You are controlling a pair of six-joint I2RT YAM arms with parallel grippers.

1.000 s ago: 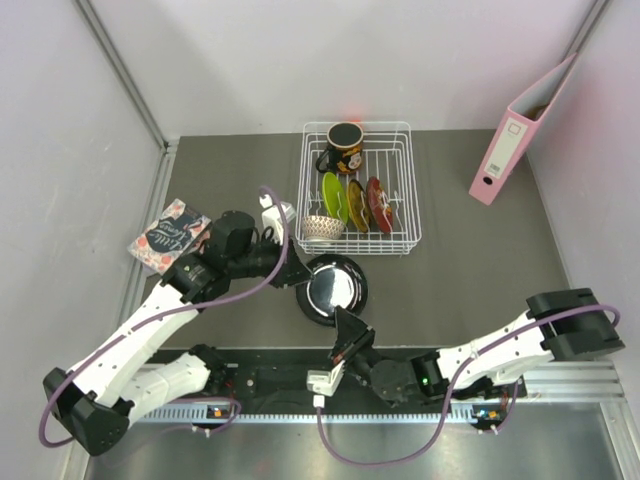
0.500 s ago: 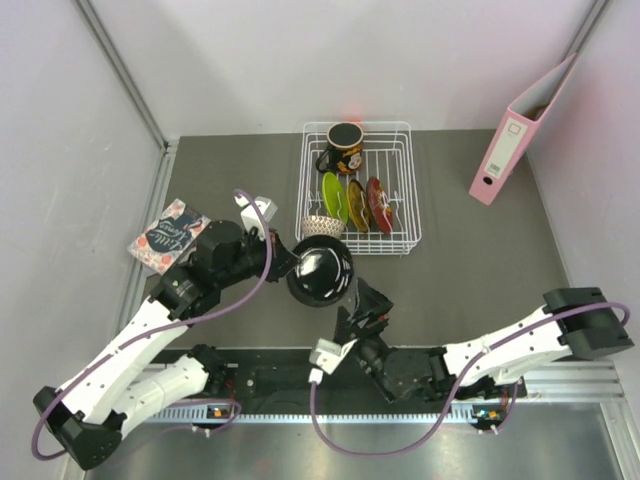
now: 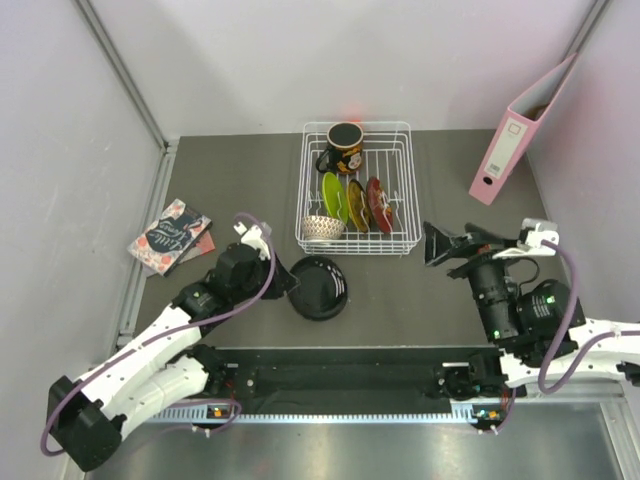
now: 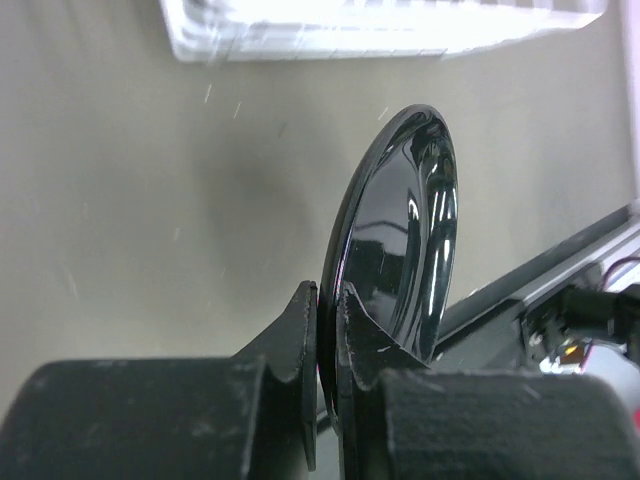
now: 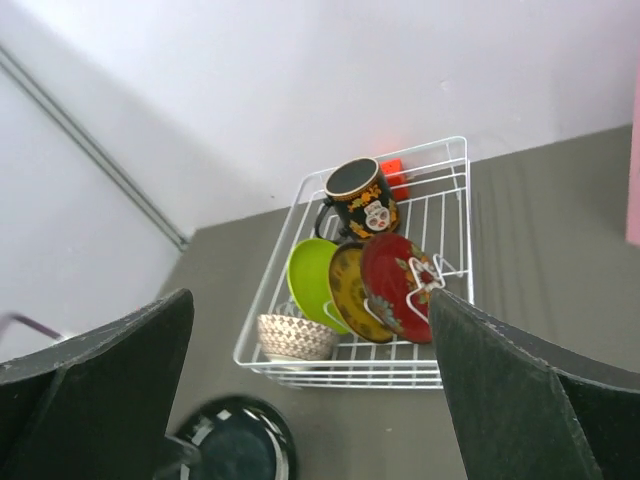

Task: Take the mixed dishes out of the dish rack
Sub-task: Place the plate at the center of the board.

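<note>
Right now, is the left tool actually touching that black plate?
Touching. The left wrist view shows the left tool shut on the rim of the black plate, one finger on each side.

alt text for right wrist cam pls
A white wire dish rack holds a dark mug at the back, a lime green plate, a yellow plate and a red plate standing upright, and a beige bowl at its near left corner. A glossy black plate shows outside it, lower left. The open black fingers of the right gripper frame the view.
</note>
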